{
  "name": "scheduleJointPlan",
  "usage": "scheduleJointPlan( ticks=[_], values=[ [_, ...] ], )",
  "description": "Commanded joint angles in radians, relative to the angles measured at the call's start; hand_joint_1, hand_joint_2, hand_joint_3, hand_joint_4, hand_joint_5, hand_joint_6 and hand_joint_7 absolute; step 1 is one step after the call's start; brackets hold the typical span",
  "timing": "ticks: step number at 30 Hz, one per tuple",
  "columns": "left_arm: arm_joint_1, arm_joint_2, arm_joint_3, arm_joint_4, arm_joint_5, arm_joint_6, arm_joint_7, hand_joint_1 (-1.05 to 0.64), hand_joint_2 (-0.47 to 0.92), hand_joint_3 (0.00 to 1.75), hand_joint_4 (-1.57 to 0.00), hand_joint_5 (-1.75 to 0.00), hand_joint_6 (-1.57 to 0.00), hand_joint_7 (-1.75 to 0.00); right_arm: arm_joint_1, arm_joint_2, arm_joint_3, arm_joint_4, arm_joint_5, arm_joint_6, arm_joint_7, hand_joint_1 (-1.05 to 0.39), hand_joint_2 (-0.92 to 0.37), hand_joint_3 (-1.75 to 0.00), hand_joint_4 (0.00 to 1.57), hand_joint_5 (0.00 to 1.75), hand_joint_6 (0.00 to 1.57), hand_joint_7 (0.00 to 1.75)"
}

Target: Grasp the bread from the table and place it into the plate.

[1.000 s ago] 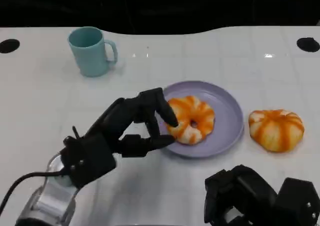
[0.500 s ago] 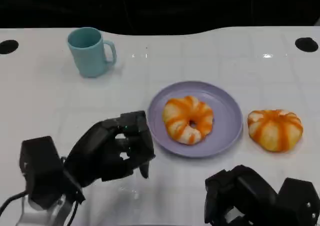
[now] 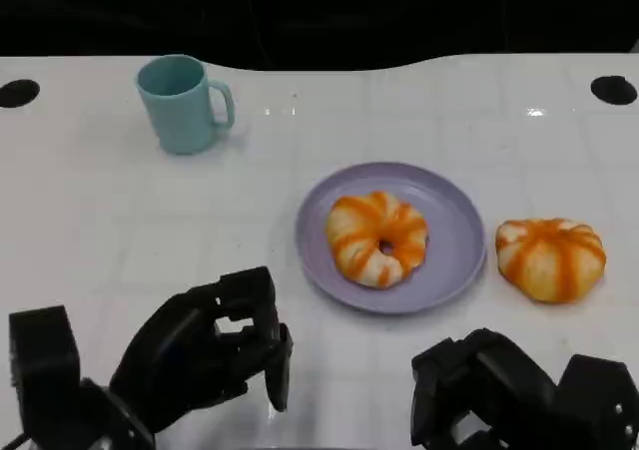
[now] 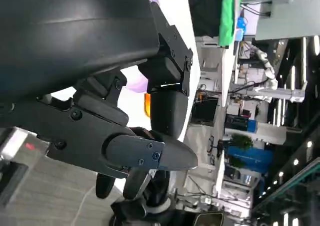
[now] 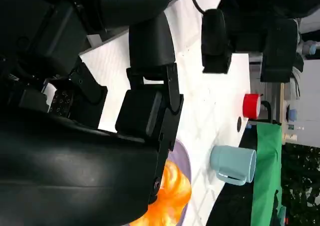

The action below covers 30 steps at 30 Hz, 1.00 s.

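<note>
Although one ring-shaped bread already lay in the purple plate, a second, rounder bread sat on the white table just beside the plate's rim, on the robot's right side, so the task looked partly done at best, with that loaf yet to be grasped if it too was meant for the plate. The left hand hung low near the table's front edge, well apart from the plate, its fingers curled inward and holding nothing. The right hand sat at the front edge below the loose bread, with nothing seen in it; whether its fingers were spread or closed could not be told. A light blue mug stood far back on the left, well clear of any path. Nothing stood between the right hand and the loose bread, though the plate's remaining room looked tight with one bread sitting in it.
</note>
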Motion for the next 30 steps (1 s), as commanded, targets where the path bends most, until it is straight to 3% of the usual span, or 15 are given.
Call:
scheduleJointPlan(
  ticks=[1,30],
  values=[
    [0.023,-0.011,0.012,0.005,-0.024,0.017,-0.045,-0.69,0.92,0.23,-0.90,-1.75,-0.70,-1.75,0.008,-0.013,-0.014,0.001,0.020,-0.003,0.012,-1.05,-0.09,-1.30,1.56,1.23,1.57,1.00],
    [0.005,-0.046,0.051,0.090,-0.006,0.025,-0.118,-0.70,0.90,0.21,-0.92,-1.75,-0.75,-1.75,-0.024,-0.015,-0.042,0.055,0.033,-0.019,0.042,-1.05,-0.15,-1.20,1.54,1.24,1.57,0.95]
  ],
)
